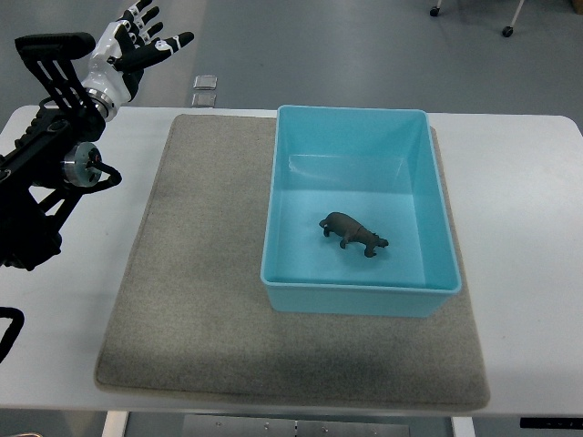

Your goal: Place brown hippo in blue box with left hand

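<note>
Grey mat (182, 300) is laid over the white worktop (528, 273), probably for grip. On it, the blue box (360, 296) is set, brown hippo (353, 233) already inside. Far back, left hand (137, 41) is seen empty, fingers splayed.

left arm (46, 182): cut off by the picture's left edge; its lower part runs out of view
dark loop (7, 330): at the left edge below the arm, only a curved piece shows; cannot tell what it belongs to
counter (528, 228): right end cropped by the frame
grey mat (182, 300): part lies hidden under the blue box (360, 296)
brown hippo (353, 233): too small to make out face or feet
wheels (506, 30): at the top edge, what they carry is cut off
small square thing (205, 88): beyond the counter, too small to tell
</note>
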Available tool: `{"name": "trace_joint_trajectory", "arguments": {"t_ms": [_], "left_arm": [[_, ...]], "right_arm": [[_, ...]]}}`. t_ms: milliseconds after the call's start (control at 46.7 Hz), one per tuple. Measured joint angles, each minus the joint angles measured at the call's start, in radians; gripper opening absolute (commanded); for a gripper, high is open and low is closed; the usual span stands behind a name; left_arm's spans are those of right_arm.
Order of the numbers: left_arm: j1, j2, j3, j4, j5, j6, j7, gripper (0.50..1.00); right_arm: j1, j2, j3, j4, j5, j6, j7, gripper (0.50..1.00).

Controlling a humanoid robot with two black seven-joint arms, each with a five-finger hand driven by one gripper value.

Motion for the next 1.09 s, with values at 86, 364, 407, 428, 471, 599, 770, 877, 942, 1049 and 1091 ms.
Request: {"name": "trace_joint_trajectory", "arguments": {"t_ms": [86,364,407,428,471,599,770,877,942,1049,1091], "left_arm": [[0.007,0.001,-0.001,0.003,-0.080,0.002,0.000,0.994],[0.063,0.012,-0.024,0.004,-0.162,0.006,-0.002,0.996],[0.077,0.012,-0.038,0.004,-0.162,0.004,-0.005,0.996],[0.082,0.013,-0.041,0.004,-0.162,0.004,-0.009,0.996],[0.090,0.012,-0.046,0.004,-0.162,0.003,-0.016,0.996],[0.109,0.008,-0.046,0.004,-0.162,0.003,-0.037,0.996],[0.117,0.007,-0.050,0.003,-0.163,0.004,-0.045,0.996],[0.119,0.008,-0.065,0.002,-0.163,0.004,-0.046,0.996],[0.127,0.006,-0.069,0.001,-0.163,0.004,-0.046,0.996],[0.130,0.004,-0.070,0.001,-0.163,0.004,-0.046,0.996],[0.131,0.002,-0.070,0.001,-0.163,0.004,-0.046,0.996]], "right_arm": [[0.000,0.000,0.000,0.000,0.000,0.000,0.000,0.936],[0.000,0.000,0.000,0.000,0.000,0.000,0.000,0.936],[0.000,0.000,0.000,0.000,0.000,0.000,0.000,0.936],[0.000,0.000,0.000,0.000,0.000,0.000,0.000,0.936],[0.000,0.000,0.000,0.000,0.000,0.000,0.000,0.936],[0.000,0.000,0.000,0.000,0.000,0.000,0.000,0.936],[0.000,0.000,0.000,0.000,0.000,0.000,0.000,0.936],[0.000,0.000,0.000,0.000,0.000,0.000,0.000,0.936],[0.000,0.000,0.001,0.000,0.000,0.000,0.000,0.936],[-0.001,0.000,0.000,0.001,-0.004,0.001,0.000,0.936],[0.000,0.000,0.000,0.001,-0.004,0.001,0.000,0.936]]}}
